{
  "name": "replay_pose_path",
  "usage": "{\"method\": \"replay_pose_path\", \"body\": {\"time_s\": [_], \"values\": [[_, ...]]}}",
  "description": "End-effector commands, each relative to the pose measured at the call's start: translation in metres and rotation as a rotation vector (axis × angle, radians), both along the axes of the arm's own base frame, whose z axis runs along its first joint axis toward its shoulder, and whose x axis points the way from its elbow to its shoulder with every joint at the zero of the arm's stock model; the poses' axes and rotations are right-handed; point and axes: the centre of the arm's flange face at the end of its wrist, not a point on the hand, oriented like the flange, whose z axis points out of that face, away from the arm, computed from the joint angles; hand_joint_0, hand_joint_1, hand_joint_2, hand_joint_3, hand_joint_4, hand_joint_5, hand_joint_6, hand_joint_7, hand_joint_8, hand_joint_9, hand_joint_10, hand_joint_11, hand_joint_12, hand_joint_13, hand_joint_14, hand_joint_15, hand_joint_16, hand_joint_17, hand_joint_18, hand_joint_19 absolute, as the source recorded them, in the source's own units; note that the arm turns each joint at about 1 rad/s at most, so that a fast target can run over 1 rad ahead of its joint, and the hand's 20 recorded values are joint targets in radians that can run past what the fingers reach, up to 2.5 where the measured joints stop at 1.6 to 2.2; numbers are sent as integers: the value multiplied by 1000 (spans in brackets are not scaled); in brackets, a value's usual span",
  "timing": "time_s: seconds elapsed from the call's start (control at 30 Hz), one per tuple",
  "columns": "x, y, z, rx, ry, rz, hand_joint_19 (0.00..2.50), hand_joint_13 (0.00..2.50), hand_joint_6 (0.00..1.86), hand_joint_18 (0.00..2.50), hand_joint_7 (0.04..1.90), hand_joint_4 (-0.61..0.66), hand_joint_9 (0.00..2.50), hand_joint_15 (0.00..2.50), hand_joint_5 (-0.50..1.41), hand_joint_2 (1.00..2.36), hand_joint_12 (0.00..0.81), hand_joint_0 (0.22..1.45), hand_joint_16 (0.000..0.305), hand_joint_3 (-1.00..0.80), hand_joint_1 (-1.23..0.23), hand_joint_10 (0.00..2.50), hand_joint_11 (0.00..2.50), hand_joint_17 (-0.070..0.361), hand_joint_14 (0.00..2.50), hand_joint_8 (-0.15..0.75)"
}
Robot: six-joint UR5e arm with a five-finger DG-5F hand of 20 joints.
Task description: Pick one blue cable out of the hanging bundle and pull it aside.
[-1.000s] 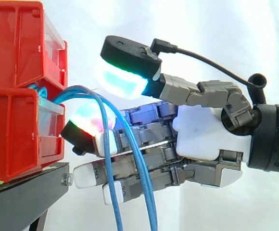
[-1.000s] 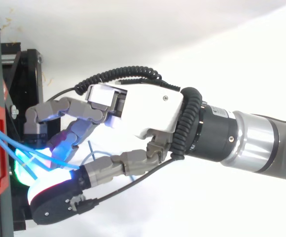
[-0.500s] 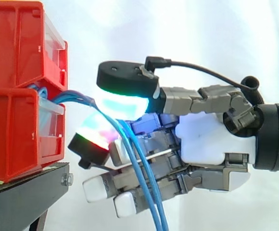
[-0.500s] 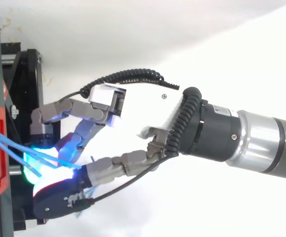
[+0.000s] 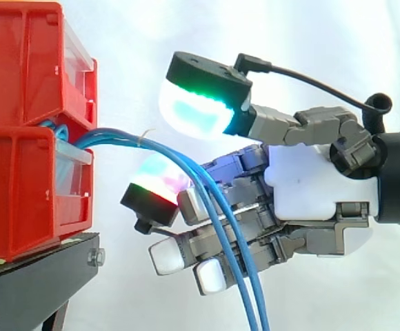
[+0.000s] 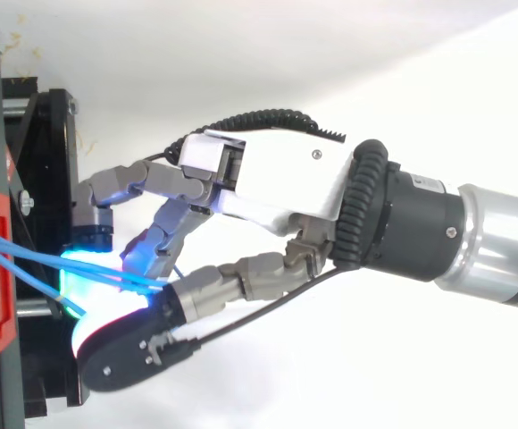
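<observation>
Fingers (image 5: 165, 254) reach out bent toward the thumb from the white-shelled robot hand (image 5: 317, 189), and the thumb's thick glowing pad (image 5: 196, 110) stands off at twelve o'clock with a clear gap under it. So that's wide, and nothing pinched as far as I can see.

Now look at the bundle of thin blue cables (image 5: 165, 153). It comes out between the two stacked red plastic bins (image 5: 21, 186) at nine o'clock, arcs over, and drops toward five o'clock right across the front of those fingers. From above, the strands run in from nine o'clock and meet the hand where thumb and fingers part.

Is one strand singled out? I can't tell, they run so close together.

My guess is that these are light, limp and slick, and they'd slide straight off a loosely bent finger. The best hold looks like a pad-to-pad pinch on one strand toward the bins, where from above they spread a little.
</observation>
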Motion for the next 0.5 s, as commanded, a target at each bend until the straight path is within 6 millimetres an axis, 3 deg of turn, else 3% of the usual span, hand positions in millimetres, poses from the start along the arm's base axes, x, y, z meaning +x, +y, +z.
{"method": "replay_pose_path", "body": {"time_s": [0.0, 0.23, 0.47], "values": [[-1, -1, 1, -1, 5, 0, 634, 908, 857, 903, 1480, 337, 1062, 444, -124, 1000, 450, 548, 58, -500, -574, 16, 679, 130, 15, 387], [1, -3, 7, 0, -3, -3, 651, 903, 866, 891, 1524, 370, 1034, 452, -141, 1025, 454, 554, 58, -129, -674, 16, 675, 130, 15, 391], [2, -9, 13, -3, 9, -11, 609, 894, 884, 895, 1594, 278, 980, 451, -155, 1033, 434, 631, 57, -49, -830, 16, 705, 128, 16, 378]]}}
